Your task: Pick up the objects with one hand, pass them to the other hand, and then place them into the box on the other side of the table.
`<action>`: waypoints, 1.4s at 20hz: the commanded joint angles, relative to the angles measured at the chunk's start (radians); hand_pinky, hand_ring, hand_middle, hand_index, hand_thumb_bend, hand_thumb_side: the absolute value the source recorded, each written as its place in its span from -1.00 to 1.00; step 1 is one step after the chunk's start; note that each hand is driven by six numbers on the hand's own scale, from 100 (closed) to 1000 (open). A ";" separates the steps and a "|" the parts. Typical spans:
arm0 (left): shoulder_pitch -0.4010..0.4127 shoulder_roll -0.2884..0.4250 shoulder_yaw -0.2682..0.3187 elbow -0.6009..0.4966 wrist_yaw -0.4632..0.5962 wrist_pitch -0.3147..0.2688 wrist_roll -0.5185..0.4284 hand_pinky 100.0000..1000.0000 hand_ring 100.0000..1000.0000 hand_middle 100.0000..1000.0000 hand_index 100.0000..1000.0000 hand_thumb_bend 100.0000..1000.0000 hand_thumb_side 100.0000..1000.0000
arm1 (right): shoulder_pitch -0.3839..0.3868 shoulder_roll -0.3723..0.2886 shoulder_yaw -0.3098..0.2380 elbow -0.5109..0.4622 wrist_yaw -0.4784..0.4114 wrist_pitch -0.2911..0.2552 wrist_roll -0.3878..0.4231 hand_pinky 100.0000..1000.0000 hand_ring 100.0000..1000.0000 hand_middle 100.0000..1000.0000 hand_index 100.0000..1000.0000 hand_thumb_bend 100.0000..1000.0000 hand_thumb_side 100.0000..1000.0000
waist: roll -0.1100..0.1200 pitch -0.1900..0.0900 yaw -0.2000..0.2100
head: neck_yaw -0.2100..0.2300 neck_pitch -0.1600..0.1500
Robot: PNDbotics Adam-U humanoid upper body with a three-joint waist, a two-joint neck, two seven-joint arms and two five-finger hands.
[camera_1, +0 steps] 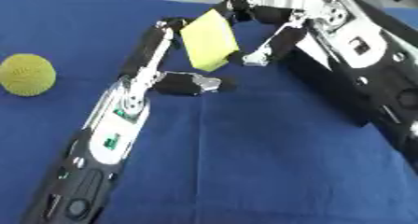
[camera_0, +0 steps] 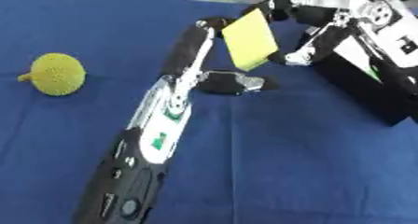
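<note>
**Item in transfer: yellow block held between two hands above the blue desk**

1. Blue cloth-covered desk (camera_0: 286, 171). The near half carries nothing but the left forearm lying across it. Judged purpose: open ground kept for the exchange.

2. Left hand (camera_0: 214, 73). The black-and-silver arm enters from the near left corner and runs diagonally toward the far middle of the desk. The fingers (camera_0: 196, 41) stand up against the left edge of the block; the thumb (camera_0: 237, 83) reaches out low, under its lower edge. The fingers are bent, their tips turned toward the block. Whether they carry the block or only touch it cannot be told.

3. Thick pale-yellow block or sponge (camera_0: 251, 38). The task's thing at this moment. It hangs upright and slightly tilted in the air over the far middle of the desk, between the two hands, clear of the cloth. Judged reason: a raised, edge-on hold gives both hands a face or edge, which suits a hand-over.

4. Right hand (camera_1: 269, 41). The arm enters from the far right corner, wrist bent downward. The fingers arch over the block's upper right edge and pinch its lower right corner, closed on it.

5. Yellow dimpled ball with a short stub (camera_0: 55, 73). It rests near the left edge of the desk, well apart from both hands, untouched.

6. Box: not identifiable in either view.
</note>
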 commanded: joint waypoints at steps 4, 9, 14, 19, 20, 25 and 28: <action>-0.007 0.000 0.009 -0.005 -0.035 0.001 0.009 0.24 0.40 0.13 0.53 1.00 0.09 | -0.007 -0.030 -0.032 -0.002 0.005 -0.085 0.096 0.58 1.00 -0.28 -0.34 -0.62 -1.00 | -0.007 -0.011 -0.004 | -0.001 -0.006; 0.003 0.012 0.020 -0.002 -0.042 0.020 0.038 0.24 0.40 0.12 0.52 1.00 0.04 | 0.011 -0.055 -0.044 0.006 0.013 -0.101 0.096 0.58 1.00 -0.29 -0.35 -0.56 -1.00 | -0.006 -0.019 -0.009 | 0.002 -0.003; 0.017 0.022 0.024 0.005 -0.036 0.026 0.056 0.23 0.39 0.12 0.52 1.00 0.02 | 0.036 -0.077 -0.074 0.028 0.019 -0.121 0.096 0.58 1.00 -0.29 -0.35 -0.47 -1.00 | -0.010 -0.029 -0.023 | 0.000 0.000; 0.032 0.034 0.029 0.008 -0.033 0.025 0.065 0.23 0.38 0.11 0.51 1.00 0.00 | 0.073 -0.118 -0.135 0.054 -0.014 -0.107 0.096 0.58 1.00 -0.28 -0.34 -0.53 -1.00 | -0.011 -0.042 -0.041 | -0.007 0.008; 0.034 0.037 0.030 0.007 -0.033 0.024 0.068 0.23 0.38 0.11 0.51 1.00 -0.01 | 0.080 -0.127 -0.150 0.060 -0.023 -0.101 0.096 0.58 1.00 -0.28 -0.34 -0.54 -1.00 | -0.010 -0.045 -0.045 | -0.010 0.009; 0.048 0.050 0.027 0.007 -0.032 0.026 0.078 0.23 0.37 0.10 0.51 0.87 -0.07 | 0.115 -0.171 -0.238 0.091 -0.077 -0.051 0.090 0.58 1.00 -0.27 -0.33 -0.59 -1.00 | -0.004 -0.056 -0.061 | -0.043 0.022; 0.056 0.060 0.018 0.008 -0.032 0.024 0.075 0.24 0.38 0.10 0.51 0.88 -0.07 | 0.148 -0.206 -0.278 0.098 -0.098 -0.031 0.060 0.58 1.00 -0.27 -0.33 -0.60 -1.00 | 0.001 -0.062 -0.067 | -0.069 0.032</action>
